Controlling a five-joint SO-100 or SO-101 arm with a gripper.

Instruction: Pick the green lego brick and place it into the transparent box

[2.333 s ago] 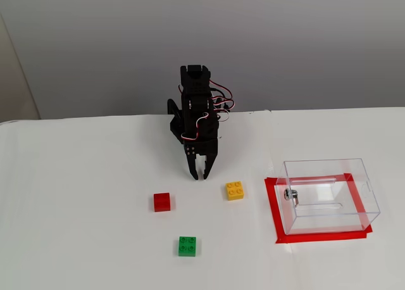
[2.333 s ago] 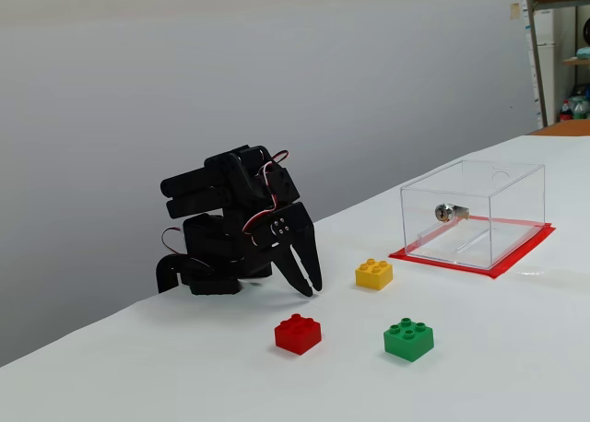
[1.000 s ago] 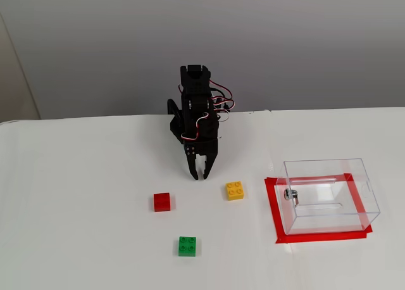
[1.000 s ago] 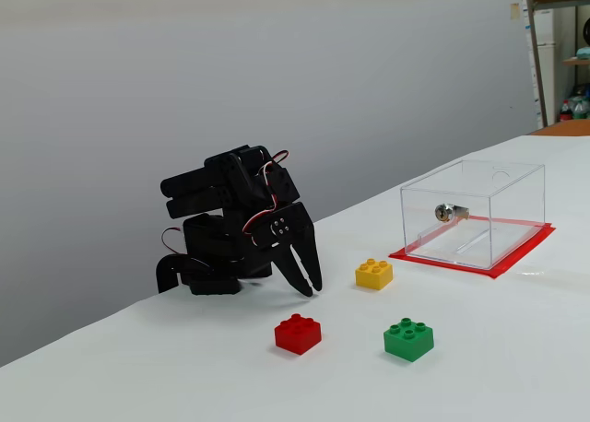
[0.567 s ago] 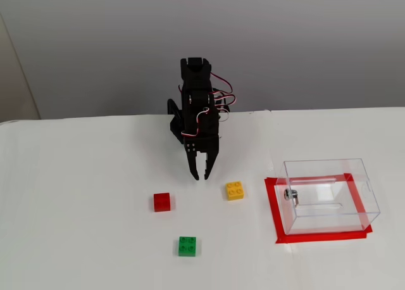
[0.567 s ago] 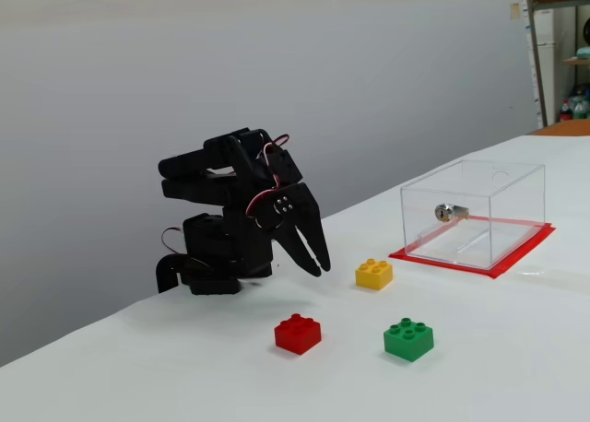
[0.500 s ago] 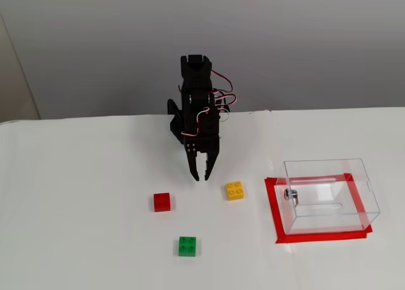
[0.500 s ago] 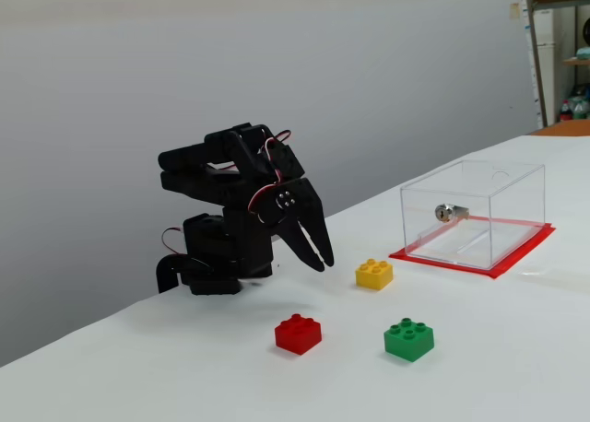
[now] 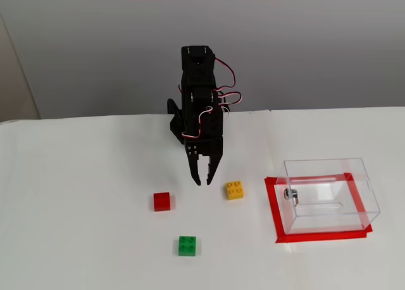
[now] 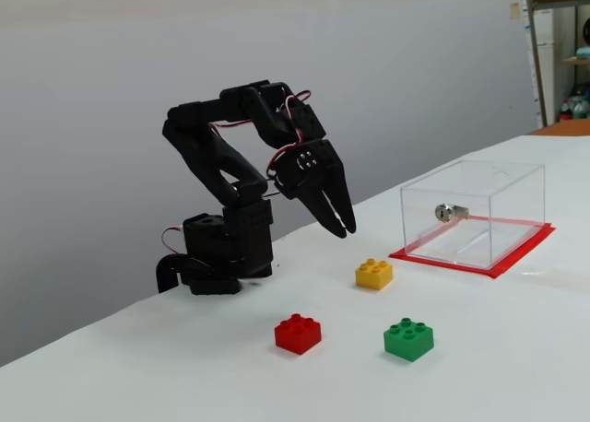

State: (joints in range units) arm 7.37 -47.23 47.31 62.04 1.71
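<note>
Fingers: your gripper [image 9: 202,182] [image 10: 345,228] hangs in the air with its two black fingers nearly together, only a narrow slit between the tips, and nothing between them.
Gripper place: centre of both fixed views, tips pointing down toward the table [image 9: 82,195], clear of every brick.
Arm: black, with red and white wires, folded up from its base [image 10: 221,256] at the table's far edge.
Yellow brick [image 9: 235,190] [image 10: 373,274]: nearest to your fingertips, just right of them in both fixed views, on the table.
Red brick [image 9: 162,201] [image 10: 298,334]: lower left of the tips, apart from them.
Green lego brick [image 9: 186,245] [image 10: 408,339]: studs up, at the bottom centre of the view from above, well apart from your gripper.
Transparent box [image 9: 329,195] [image 10: 473,213]: at the right, standing on a red mat [image 9: 273,208] [image 10: 516,258], a small metal fitting on one wall.
</note>
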